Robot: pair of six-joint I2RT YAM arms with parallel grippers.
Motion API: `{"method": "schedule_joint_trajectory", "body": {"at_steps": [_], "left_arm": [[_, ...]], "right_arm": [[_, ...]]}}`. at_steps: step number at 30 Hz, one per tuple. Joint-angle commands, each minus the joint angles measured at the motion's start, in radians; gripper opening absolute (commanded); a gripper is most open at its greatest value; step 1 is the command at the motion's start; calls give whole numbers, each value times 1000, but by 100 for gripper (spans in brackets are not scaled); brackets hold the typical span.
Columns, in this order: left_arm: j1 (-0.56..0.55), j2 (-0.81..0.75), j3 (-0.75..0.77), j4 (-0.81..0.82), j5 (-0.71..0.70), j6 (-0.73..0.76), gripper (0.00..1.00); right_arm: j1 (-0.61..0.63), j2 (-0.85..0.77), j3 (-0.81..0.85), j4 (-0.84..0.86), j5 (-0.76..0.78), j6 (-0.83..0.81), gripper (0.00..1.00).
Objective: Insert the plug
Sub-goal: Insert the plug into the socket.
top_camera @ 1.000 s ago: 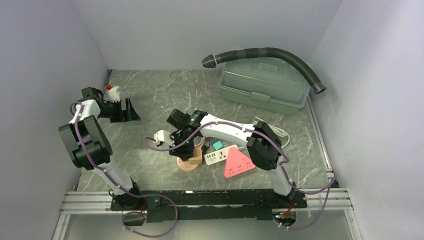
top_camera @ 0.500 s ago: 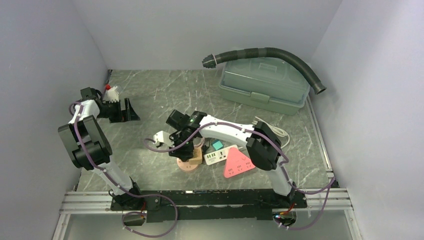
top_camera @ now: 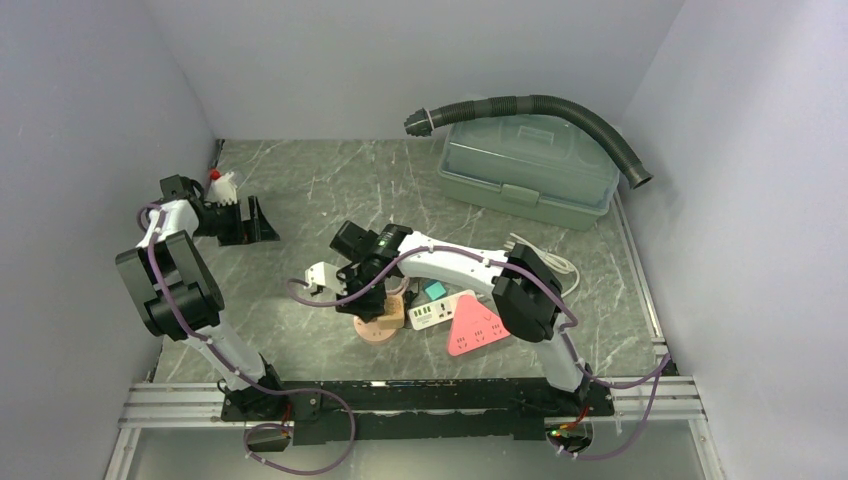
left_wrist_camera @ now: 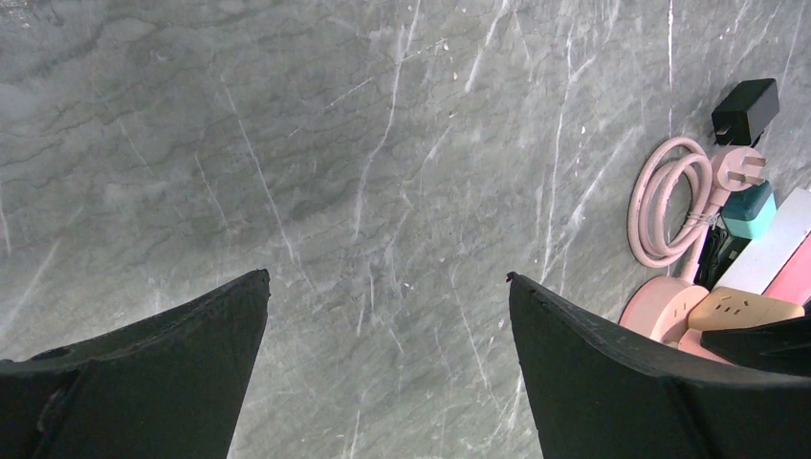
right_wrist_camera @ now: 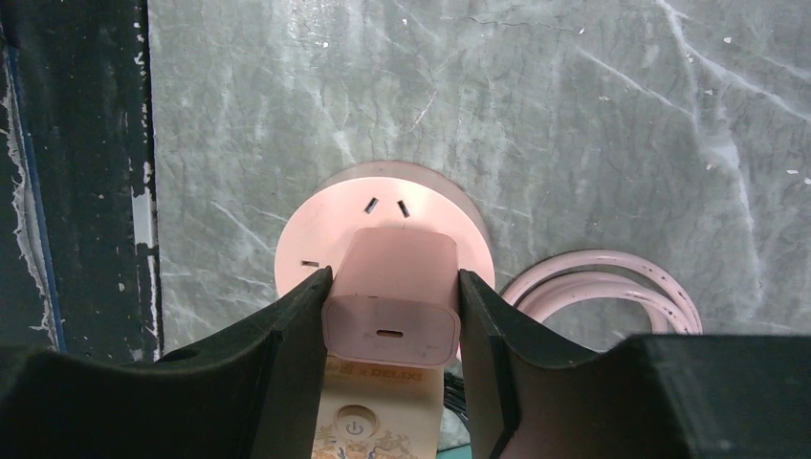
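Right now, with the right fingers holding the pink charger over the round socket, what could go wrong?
The right fingers clamp the pink charger, which hides its prongs, so alignment with the slots of the round socket is unconfirmed; pressing may jam. Nothing steadies the socket: the left fingers hang open elsewhere, so it could slide.

Pale pink charger plug [right_wrist_camera: 390, 298], USB-C port up, pinched in right gripper [right_wrist_camera: 392, 282], upright over round pink socket [right_wrist_camera: 383, 196], seating unclear; socket flat on marble table [right_wrist_camera: 574, 115].

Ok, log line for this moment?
phase: insertion | right gripper: shut on pink adapter, at round pink socket | seated: cannot tell | left gripper: open, empty
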Motion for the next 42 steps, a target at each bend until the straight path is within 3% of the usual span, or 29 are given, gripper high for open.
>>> {"method": "schedule_joint_trajectory", "body": {"at_steps": [1,22,42], "left_arm": [[10,-1,38,-13,40,26,100],[15,-2,35,-10,44,24,100],[16,-1,28,-9,46,30,100]], "right_arm": [[3,-3,9,-14,16,-1,0],[13,-14,10,-91,-15,39,0],[42,14,1,-41,102,115,0]]}}
